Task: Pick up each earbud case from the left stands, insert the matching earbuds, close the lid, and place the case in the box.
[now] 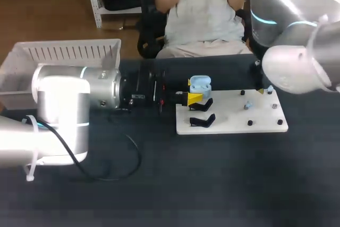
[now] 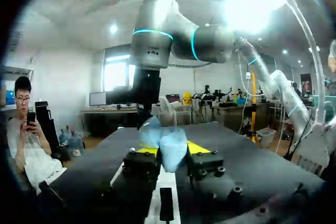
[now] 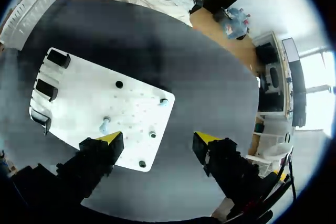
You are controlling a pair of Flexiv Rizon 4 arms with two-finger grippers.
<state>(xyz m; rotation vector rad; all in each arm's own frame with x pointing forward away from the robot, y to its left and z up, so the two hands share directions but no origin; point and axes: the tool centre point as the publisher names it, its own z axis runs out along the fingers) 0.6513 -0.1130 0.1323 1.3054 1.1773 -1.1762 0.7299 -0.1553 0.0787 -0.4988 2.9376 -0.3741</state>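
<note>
Left wrist view, L gripper pinching blue case, R gripper spread

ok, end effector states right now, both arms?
Left end effector: closed on the light blue earbud case.
Right end effector: open, holding nothing.

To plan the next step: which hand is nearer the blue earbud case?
Left. The left hand grips the earbud case; the right hand hovers open over the white board's opposite end.
</note>
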